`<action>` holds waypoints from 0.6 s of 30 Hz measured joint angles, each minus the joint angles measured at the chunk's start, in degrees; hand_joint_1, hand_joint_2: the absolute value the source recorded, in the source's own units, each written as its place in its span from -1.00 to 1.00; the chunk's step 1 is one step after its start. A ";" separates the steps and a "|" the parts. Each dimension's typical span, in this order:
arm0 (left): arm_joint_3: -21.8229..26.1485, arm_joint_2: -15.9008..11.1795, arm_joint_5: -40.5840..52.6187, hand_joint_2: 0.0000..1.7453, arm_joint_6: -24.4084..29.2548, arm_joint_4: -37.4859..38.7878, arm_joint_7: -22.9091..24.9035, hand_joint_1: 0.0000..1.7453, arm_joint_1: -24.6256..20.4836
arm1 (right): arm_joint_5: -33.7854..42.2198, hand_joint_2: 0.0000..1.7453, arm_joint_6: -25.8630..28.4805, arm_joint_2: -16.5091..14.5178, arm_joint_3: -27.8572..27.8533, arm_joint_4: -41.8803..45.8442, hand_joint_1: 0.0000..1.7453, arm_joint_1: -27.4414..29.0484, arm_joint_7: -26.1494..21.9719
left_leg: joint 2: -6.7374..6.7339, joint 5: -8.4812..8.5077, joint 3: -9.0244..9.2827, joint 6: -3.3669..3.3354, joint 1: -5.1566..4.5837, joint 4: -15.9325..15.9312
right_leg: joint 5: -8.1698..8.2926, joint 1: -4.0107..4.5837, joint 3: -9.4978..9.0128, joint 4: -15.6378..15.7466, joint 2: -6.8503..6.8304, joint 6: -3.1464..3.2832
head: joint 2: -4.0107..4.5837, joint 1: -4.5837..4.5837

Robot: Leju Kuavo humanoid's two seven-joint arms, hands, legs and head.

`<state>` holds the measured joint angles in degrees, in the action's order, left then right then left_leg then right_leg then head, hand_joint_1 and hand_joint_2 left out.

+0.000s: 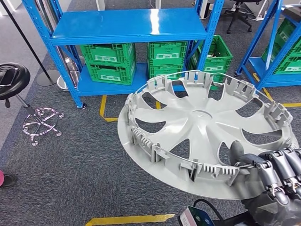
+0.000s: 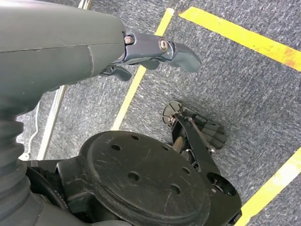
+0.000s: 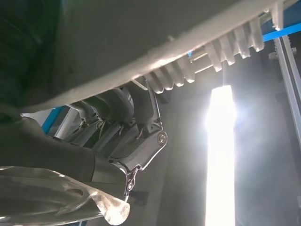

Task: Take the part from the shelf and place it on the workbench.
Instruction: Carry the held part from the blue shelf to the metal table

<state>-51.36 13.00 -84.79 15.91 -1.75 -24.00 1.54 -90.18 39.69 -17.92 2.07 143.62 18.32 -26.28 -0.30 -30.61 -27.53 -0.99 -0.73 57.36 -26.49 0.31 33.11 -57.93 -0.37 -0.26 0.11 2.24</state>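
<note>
one right hand [image 1: 275, 174] grips tilted hubcap [image 1: 206, 125].

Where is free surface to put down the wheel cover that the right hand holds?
The blue shelf's top board is bare. Carpet lies free between the stool and wheel cover. Green crates crowd the lower shelf.

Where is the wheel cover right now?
In the head view the wheel cover sits right of centre, gripped at its near rim by the right hand, above carpet before the blue shelf.
</note>
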 joint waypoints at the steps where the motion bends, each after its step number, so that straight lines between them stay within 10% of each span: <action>1: 0.00 0.00 0.00 1.00 0.00 0.00 0.00 -1.00 0.00 | 0.00 1.00 0.00 0.00 0.03 0.00 1.00 0.00 0.09 | 0.00 0.01 -0.01 0.02 0.01 0.00 | 0.00 0.01 0.02 -0.01 0.00 0.00 | 0.00 -0.01; 12: 0.00 0.03 0.01 1.00 0.00 0.00 -0.09 -1.00 0.00 | -0.01 1.00 0.01 0.00 0.45 0.02 1.00 0.05 1.46 | -0.34 1.29 -0.28 -1.01 0.19 -0.78 | 0.08 -0.14 0.81 -0.31 0.18 -1.04 | 0.00 0.03; 16: 0.04 0.04 0.00 1.00 -0.15 0.00 -0.09 -1.00 -0.01 | 0.02 1.00 0.02 0.00 0.47 0.04 1.00 0.14 1.55 | -1.39 2.29 -0.95 -1.32 0.76 -1.55 | -6.66 -0.71 6.12 -12.21 0.34 -2.06 | 0.00 0.51; 18: 0.07 0.04 0.00 1.00 -0.15 0.00 -0.09 -1.00 -0.01 | 0.02 1.00 0.02 0.00 0.47 0.03 1.00 0.24 1.54 | -2.09 2.33 -1.09 -1.08 0.94 -1.50 | -7.28 -1.27 7.16 -15.59 0.25 -2.65 | 0.00 0.52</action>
<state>-51.30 13.05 -84.79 15.76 -1.75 -24.09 1.53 -90.16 39.71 -17.92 2.54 143.65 18.56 -24.75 -2.39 -28.28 -28.63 -2.07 0.20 55.87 -33.77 -0.96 40.27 -73.53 -0.12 -2.91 0.11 2.76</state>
